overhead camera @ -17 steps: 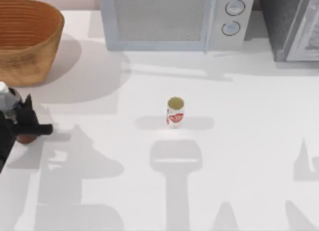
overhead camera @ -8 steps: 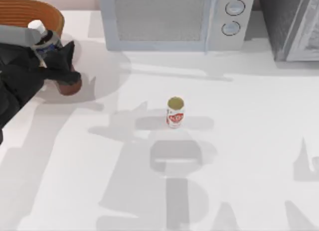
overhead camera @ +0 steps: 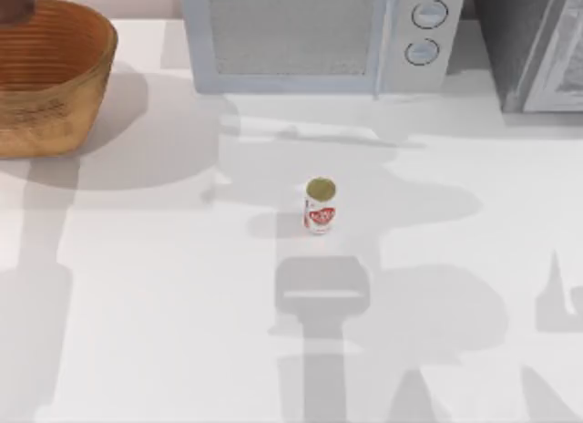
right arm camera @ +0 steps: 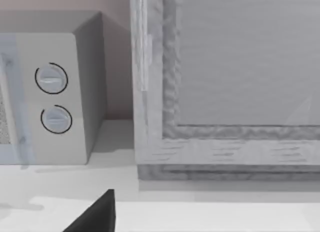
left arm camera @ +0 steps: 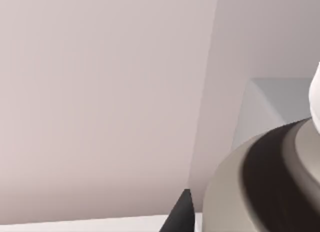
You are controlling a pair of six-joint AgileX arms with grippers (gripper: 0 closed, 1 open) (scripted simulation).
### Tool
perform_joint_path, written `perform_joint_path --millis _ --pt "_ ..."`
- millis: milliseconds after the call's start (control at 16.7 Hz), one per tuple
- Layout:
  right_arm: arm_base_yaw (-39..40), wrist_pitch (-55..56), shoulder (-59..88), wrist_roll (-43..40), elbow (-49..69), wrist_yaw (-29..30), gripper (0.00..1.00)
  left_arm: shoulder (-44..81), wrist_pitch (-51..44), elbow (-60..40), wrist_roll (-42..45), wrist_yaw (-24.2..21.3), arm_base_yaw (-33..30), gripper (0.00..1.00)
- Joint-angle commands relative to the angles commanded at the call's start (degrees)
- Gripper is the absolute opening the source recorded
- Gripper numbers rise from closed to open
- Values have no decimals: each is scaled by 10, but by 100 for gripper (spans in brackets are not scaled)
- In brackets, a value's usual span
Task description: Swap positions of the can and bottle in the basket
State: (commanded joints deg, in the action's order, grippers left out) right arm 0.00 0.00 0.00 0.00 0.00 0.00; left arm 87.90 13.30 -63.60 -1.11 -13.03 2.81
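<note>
One can stands before the microwave; claw grips unreadable.

The bottle is cut off at the top view's upper-left corner.

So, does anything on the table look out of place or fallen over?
Nothing is spilled or tipped. The can stands upright alone on the open table, apart from the basket at the far left corner. A dark reddish-brown object shows at the basket's far rim; what it is, I cannot tell.
</note>
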Motion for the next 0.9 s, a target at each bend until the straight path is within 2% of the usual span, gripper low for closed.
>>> perform_joint_path --millis 300,660,900 --pt "0 0 0 0 0 0 100 11 -75 -77 42 34 50 0" --pt "0 0 0 0 0 0 100 18 -64 -77 42 36 47 0" --pt "0 0 0 0 0 0 100 96 -7 -91 41 40 42 0"
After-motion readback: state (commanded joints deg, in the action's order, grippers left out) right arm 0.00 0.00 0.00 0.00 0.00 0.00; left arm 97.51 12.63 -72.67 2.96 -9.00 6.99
